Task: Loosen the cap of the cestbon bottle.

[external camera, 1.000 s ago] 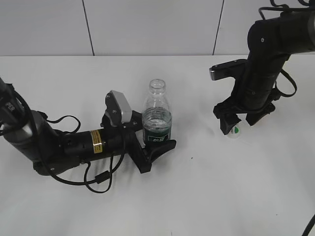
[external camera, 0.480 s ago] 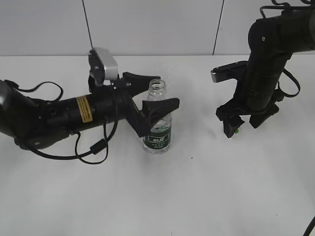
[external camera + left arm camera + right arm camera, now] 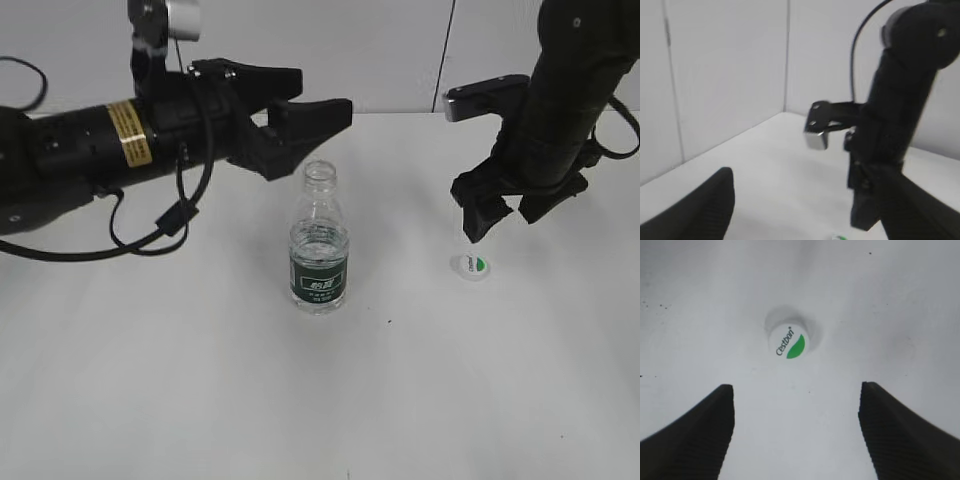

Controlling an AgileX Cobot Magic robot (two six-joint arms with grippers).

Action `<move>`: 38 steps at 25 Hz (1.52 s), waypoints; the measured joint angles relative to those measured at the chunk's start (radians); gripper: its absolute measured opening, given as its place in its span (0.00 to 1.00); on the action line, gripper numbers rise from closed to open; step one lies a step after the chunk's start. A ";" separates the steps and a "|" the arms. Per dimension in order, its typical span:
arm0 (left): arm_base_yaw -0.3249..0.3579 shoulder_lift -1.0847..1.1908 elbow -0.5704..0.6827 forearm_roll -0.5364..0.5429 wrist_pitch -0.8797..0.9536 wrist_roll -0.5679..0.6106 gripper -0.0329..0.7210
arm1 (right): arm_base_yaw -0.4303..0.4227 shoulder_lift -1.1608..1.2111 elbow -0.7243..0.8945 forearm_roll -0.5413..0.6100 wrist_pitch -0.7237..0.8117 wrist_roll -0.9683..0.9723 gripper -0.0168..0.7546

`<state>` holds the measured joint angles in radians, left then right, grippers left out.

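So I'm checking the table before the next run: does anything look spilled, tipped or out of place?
Nothing spilled. The cestbon bottle stands upright but open; the cap lies apart on the table, below the open right pincer. The left pincer is open above the bottle.

A lab-like test bench: bare white table [image 3: 200,400] against plain panelled wall [image 3: 320,50].

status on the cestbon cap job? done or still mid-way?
Looks done. The cap is off and lies alone on the table, right of the cestbon bottle, whose neck stands open. Nothing is in hand: the right gripper hangs open above the cap, and the left gripper is open, raised above the bottle, touching nothing. All that seems left is pulling the arms clear.
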<state>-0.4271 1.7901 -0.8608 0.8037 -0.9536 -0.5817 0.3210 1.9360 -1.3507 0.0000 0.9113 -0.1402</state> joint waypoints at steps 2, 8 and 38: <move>0.000 -0.068 0.000 -0.046 0.190 -0.041 0.74 | 0.000 -0.034 0.000 0.000 0.018 0.010 0.79; 0.017 -0.265 -0.002 -0.150 0.766 -0.072 0.74 | -0.002 -0.106 0.000 -0.017 0.077 0.044 0.79; 0.487 -0.332 -0.155 -0.788 1.757 0.582 0.71 | -0.166 -0.169 0.000 -0.140 0.131 0.159 0.79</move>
<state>0.0595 1.4578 -1.0156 0.0158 0.8036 0.0000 0.1547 1.7666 -1.3507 -0.1400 1.0420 0.0191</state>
